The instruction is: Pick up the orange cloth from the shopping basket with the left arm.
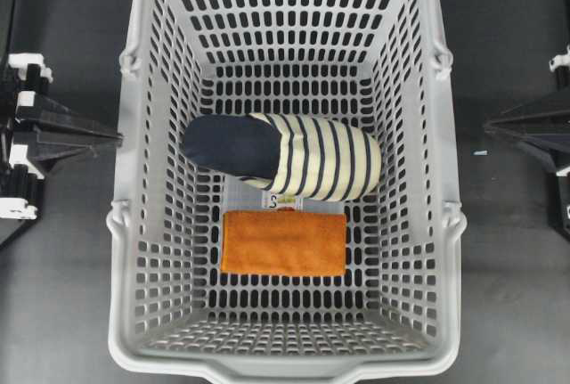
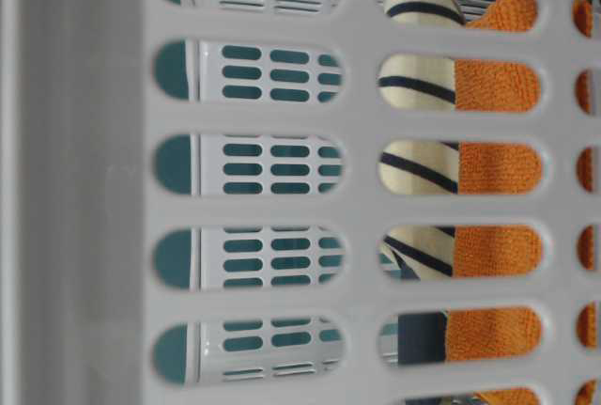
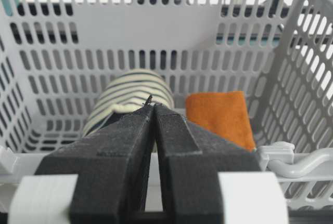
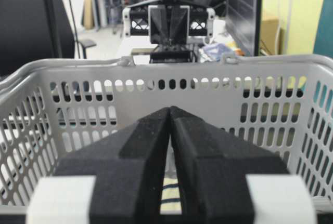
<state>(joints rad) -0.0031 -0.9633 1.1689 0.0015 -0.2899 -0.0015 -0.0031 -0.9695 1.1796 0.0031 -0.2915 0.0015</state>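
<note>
The orange cloth (image 1: pixel 283 243) lies folded flat on the floor of the light grey shopping basket (image 1: pixel 450 295), just in front of a navy and cream striped slipper (image 1: pixel 294 157). My left gripper (image 1: pixel 116 139) is shut and empty, outside the basket's left wall. In the left wrist view its tips (image 3: pixel 152 105) meet above the rim, with the cloth (image 3: pixel 221 117) beyond and to the right and the slipper (image 3: pixel 138 86) straight ahead. My right gripper (image 1: pixel 488 126) is shut and empty outside the right wall; its tips (image 4: pixel 170 109) point at the basket wall (image 4: pixel 208 94).
The basket fills the middle of the dark table, with tall slotted walls and a thick rim. The table-level view looks through a wall (image 2: pixel 94 189) at the cloth (image 2: pixel 498 85) and slipper (image 2: pixel 413 81). A small paper label (image 1: pixel 283 201) lies between them.
</note>
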